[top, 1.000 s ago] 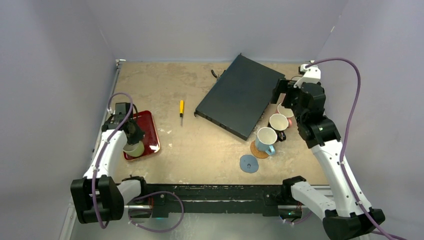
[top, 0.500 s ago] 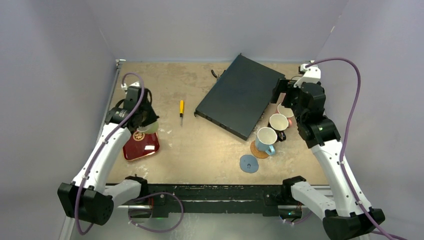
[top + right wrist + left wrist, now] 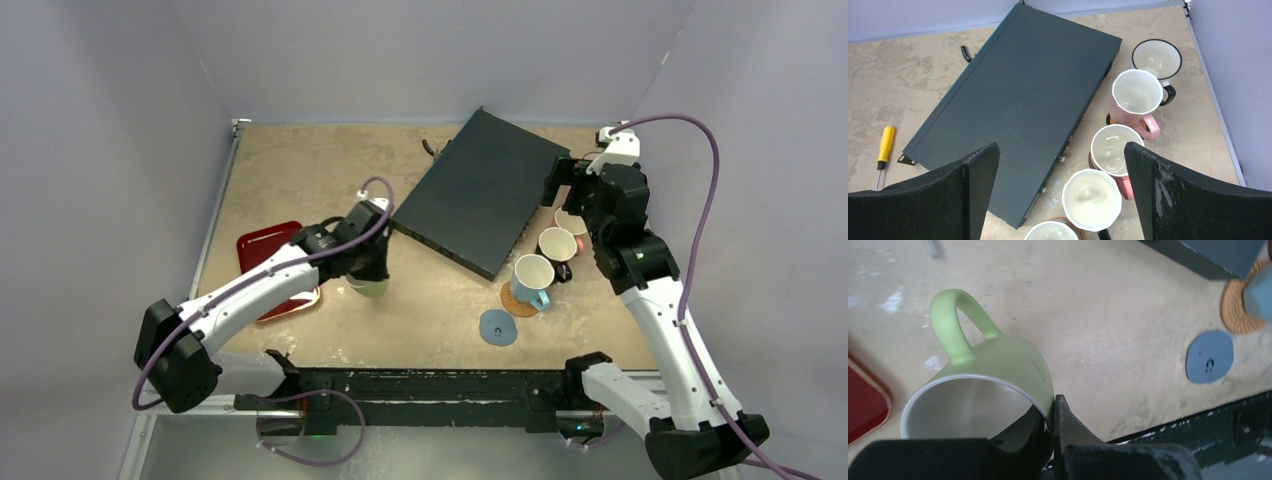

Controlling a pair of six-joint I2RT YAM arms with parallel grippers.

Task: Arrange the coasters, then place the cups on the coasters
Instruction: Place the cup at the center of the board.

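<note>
Near the middle of the table, the left gripper [image 3: 1052, 425] has carried the green cup [image 3: 990, 390] off the red tray [image 3: 262, 250] at the left edge, its jaws clenched on the rim, so the cup hangs well left of the empty blue-grey coaster [image 3: 498, 327], presumably its target.

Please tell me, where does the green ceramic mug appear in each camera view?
Top external: green ceramic mug at centre-left, under the left gripper.
Left wrist: lower left, rim pinched by the fingers.
Right wrist: not in it.
Shared landmark: blue-grey round coaster.
</note>
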